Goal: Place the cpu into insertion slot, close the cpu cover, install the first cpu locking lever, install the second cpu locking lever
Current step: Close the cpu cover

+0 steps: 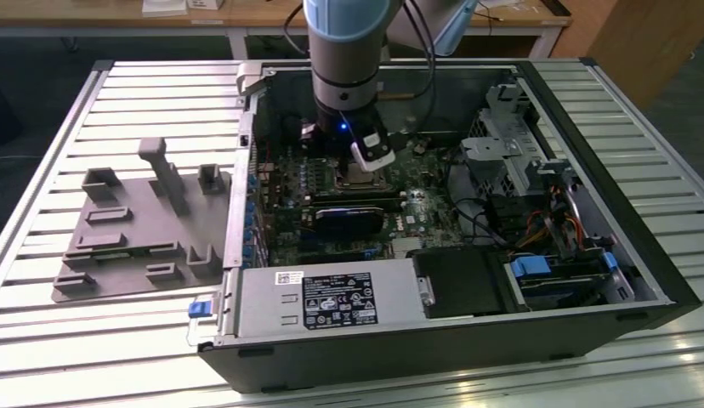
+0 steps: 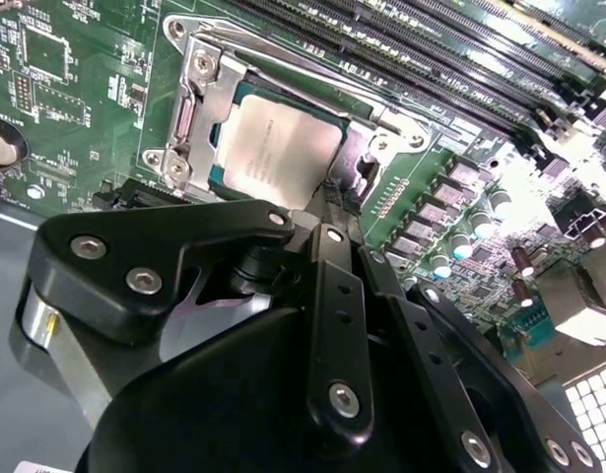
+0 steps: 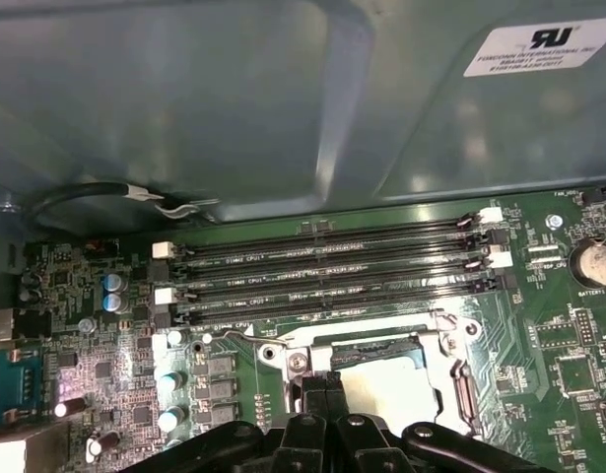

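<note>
The cpu (image 2: pixel 278 148) lies flat in the insertion slot (image 2: pixel 184 123) on the green board, pale face up, also seen as cpu (image 3: pixel 386 386). The silver cpu cover (image 2: pixel 206 94) lies down around it as a frame. A thin metal lever (image 2: pixel 283 67) runs along the socket's side toward the memory slots. My gripper (image 2: pixel 332 205) is shut with nothing between its fingers, its tips right at the cover's edge beside the cpu. In the first wrist view the gripper (image 3: pixel 324 382) meets the frame's edge. In the exterior view the gripper (image 1: pixel 369 168) hangs over the socket (image 1: pixel 358 180).
Long memory slots (image 3: pixel 332 271) run beside the socket. A black card (image 1: pixel 352 217), a power supply (image 1: pixel 329 302) and drive bays (image 1: pixel 522 161) crowd the open case. Case walls (image 3: pixel 234 108) stand close. A grey fixture plate (image 1: pixel 142 229) lies on the slatted table at the exterior view's left.
</note>
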Controlling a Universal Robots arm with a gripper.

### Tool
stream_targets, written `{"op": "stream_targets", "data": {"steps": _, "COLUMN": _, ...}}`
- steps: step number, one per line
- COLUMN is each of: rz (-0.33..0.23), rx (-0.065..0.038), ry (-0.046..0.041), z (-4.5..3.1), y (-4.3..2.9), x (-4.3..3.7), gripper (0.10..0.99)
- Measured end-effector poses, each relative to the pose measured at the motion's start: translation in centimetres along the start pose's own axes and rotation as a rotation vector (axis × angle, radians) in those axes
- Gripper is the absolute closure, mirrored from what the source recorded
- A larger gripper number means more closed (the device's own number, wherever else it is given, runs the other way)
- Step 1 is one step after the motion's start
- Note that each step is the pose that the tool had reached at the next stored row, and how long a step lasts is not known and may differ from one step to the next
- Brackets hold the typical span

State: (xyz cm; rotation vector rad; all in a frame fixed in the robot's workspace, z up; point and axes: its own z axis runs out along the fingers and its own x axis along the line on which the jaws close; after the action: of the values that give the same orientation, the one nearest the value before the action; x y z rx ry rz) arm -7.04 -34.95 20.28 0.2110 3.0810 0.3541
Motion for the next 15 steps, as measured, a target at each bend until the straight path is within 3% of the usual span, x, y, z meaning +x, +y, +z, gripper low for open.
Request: {"op": "stream_targets", "data": {"steps": 15, "rz": 0.000, "rx": -0.002, "ry": 0.0008, "z": 0.55, "y": -0.17, "x": 0.11, "gripper": 0.984}}
